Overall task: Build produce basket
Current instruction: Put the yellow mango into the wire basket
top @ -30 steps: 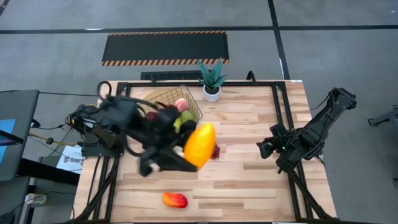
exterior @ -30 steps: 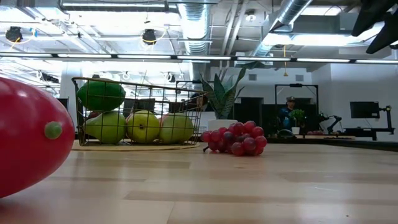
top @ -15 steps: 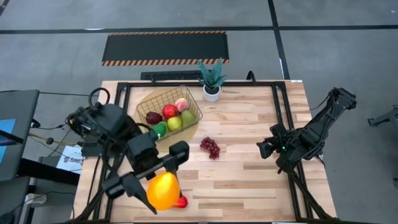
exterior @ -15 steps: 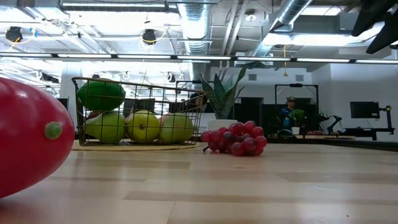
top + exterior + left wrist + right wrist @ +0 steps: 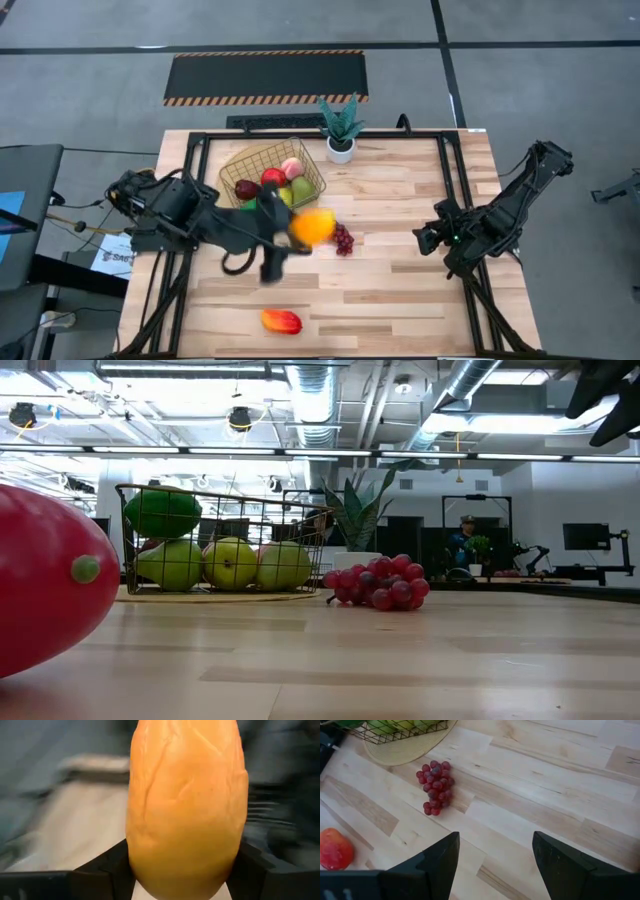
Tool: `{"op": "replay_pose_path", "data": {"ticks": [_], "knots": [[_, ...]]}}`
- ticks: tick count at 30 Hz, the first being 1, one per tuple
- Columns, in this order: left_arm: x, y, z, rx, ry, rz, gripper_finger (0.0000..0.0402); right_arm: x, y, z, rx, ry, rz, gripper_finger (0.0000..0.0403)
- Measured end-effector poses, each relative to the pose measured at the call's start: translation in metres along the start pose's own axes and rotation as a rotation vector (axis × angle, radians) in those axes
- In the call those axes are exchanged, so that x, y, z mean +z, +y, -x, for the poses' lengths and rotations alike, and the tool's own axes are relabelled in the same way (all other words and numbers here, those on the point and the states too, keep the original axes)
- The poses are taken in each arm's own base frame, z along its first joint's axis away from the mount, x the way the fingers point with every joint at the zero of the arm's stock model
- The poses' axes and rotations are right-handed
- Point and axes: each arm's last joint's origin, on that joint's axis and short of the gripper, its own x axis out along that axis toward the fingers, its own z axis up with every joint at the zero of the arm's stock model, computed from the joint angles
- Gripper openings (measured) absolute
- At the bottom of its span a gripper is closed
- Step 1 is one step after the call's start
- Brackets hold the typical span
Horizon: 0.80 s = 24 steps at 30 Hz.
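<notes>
A gold wire basket [image 5: 272, 172] stands at the far left of the table with several fruits in it. My left gripper [image 5: 303, 231] is above the table just off the basket's near right corner, shut on a yellow-orange mango [image 5: 316, 226]. Purple grapes [image 5: 343, 238] lie on the wood right beside it. A red-orange mango [image 5: 281, 321] lies near the front edge. My right gripper [image 5: 495, 865] hovers open at the table's right, with nothing between its fingers. My left gripper pinches the yellow-orange mango between its two fingers [image 5: 107, 867], one on each side of the mango's end nearest the wrist [image 5: 150, 870]. The fingers reach in from the table's left, slanting down. The mango stretches on past the fingertips and is clear of the table.
A small white pot with a spiky green plant [image 5: 341, 128] stands at the far edge, right of the basket. A black frame [image 5: 445, 180] runs around the tabletop. Bare wood lies between the grapes and my right gripper.
My left gripper swung with the mango toward the table's near edge, over the red-orange mango, then back toward the basket's near right corner and lower, turning and rolling as it went. The mango stayed in the hold. The right arm kept still.
</notes>
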Motion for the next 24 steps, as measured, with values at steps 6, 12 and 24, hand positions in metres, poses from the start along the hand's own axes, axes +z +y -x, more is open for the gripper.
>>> {"op": "replay_pose_path", "data": {"ticks": [6, 12, 24], "knots": [[-0.029, 0.041, -0.002, 0.599, 0.108, 0.13, 0.022, 0.0, 0.0, 0.0, 0.0, 0.001, 0.0, 0.0273], [-0.048, 0.081, -0.041, 0.665, 0.287, 0.151, 0.022, 0.0, 0.0, 0.0, -0.003, 0.002, 0.002, 0.0273], [-0.143, 0.185, -0.125, 0.804, 0.696, 0.339, 0.022, 0.0, 0.0, 0.0, -0.005, 0.003, 0.005, 0.0273]]}}
